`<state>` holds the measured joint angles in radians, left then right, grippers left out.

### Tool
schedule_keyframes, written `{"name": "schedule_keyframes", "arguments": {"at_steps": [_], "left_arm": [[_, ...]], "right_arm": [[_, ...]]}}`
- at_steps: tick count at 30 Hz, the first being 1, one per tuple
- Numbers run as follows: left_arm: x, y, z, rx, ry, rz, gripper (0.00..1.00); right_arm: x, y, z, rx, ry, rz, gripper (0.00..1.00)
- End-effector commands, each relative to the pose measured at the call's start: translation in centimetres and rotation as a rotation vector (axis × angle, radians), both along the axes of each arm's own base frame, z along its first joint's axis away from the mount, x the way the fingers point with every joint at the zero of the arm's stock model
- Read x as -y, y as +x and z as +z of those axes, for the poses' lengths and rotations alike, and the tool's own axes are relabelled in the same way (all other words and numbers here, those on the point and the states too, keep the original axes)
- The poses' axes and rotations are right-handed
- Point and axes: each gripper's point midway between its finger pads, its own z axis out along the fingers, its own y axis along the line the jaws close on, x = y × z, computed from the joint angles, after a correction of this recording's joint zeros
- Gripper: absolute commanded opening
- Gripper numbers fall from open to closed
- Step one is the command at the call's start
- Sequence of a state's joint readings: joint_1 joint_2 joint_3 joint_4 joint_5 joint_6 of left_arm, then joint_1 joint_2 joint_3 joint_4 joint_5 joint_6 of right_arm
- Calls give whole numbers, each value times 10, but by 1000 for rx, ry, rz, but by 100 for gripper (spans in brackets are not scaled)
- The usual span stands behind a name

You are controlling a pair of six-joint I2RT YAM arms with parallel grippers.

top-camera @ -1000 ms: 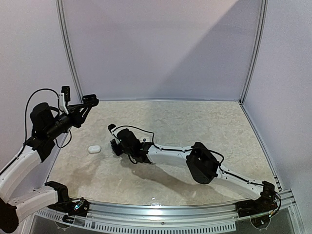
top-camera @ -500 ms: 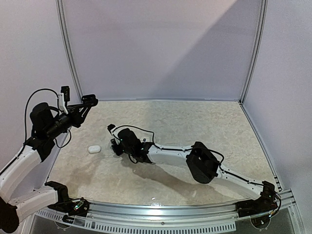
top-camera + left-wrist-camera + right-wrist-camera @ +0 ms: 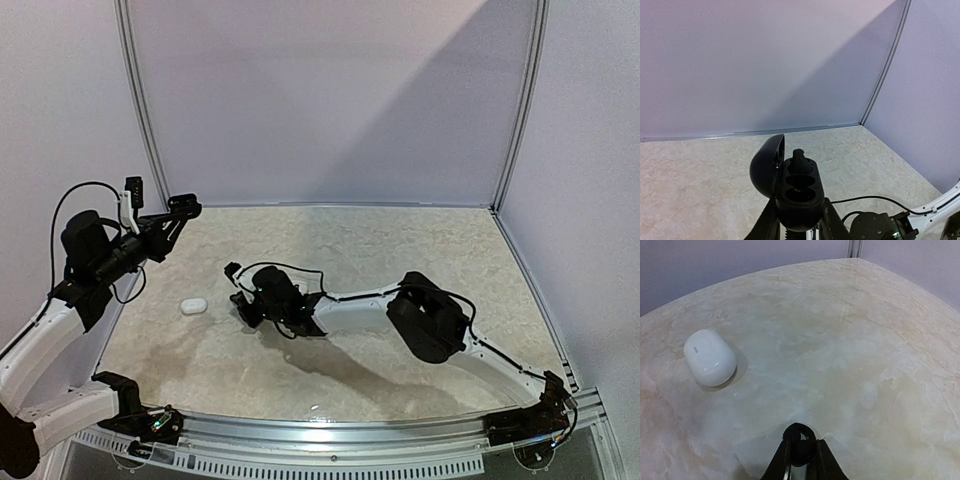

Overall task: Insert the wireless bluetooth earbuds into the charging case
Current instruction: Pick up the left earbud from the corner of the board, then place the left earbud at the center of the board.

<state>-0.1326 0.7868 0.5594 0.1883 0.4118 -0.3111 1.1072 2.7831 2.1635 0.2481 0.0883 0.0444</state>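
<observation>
The right tool [image 3: 800, 454] is pressed nearly together on a small glossy black earbud [image 3: 801, 445], down at the cream marble-patterned table [image 3: 880, 340]. The closed white pebble-shaped case [image 3: 710, 357] lies well apart from it, up and to the left in the right wrist view. The left tool [image 3: 800, 222] is clamped on the lower body of an open black oval charging case [image 3: 799, 197] and holds it in the air over the table's left side, with the lid [image 3: 767, 167] swung out to one side. One dark earbud [image 3: 799, 157] seems already seated at the far end of the case, and a well [image 3: 800, 186] nearer the camera looks empty. The step in hand is judged to be moving the pinched earbud low across the table, away from the black case, to let it go there. It would go best with a steady, low move over the table so the slippery bud does not roll between the fingers. The right arm should later approach from the side away from the lid, line the bud's stem up with the well before lowering, and let go only once the bud sits down inside. The left arm should keep the case level and motionless.
</observation>
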Motion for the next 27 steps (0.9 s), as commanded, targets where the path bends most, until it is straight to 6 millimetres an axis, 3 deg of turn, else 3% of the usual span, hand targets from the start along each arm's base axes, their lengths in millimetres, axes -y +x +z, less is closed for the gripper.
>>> {"name": "schedule_keyframes", "arguments": {"at_steps": [1,3,4,5,6,8,12,20,27], "left_arm": [[-1,0,-1,6,8,-9,0],[1,-1,0,18,16,-21,0],[2,-1,0,18,20,-26,0],[2,-1,0,20,22,-29,0],[3,-1,0,22,22,-31,0],[4,-1,0,24,23,-38,0],[5,-1,1,31,22,-50,0],[7,-1,1,33,18,-60,0],[9,0,-1,26,16,-69,0]], "right_arm": [[11,-39,27,-20,-6,99,4],[25,-54,42,-38,-2,134,3],[35,-61,36,-52,-25,138,3],[44,-66,42,-55,-33,140,3],[55,-73,31,-74,-66,144,3],[70,-83,39,-87,-83,152,3],[100,-105,33,-127,-158,156,3],[180,-137,14,-212,-319,71,4],[209,-160,12,-268,-373,41,7]]}}
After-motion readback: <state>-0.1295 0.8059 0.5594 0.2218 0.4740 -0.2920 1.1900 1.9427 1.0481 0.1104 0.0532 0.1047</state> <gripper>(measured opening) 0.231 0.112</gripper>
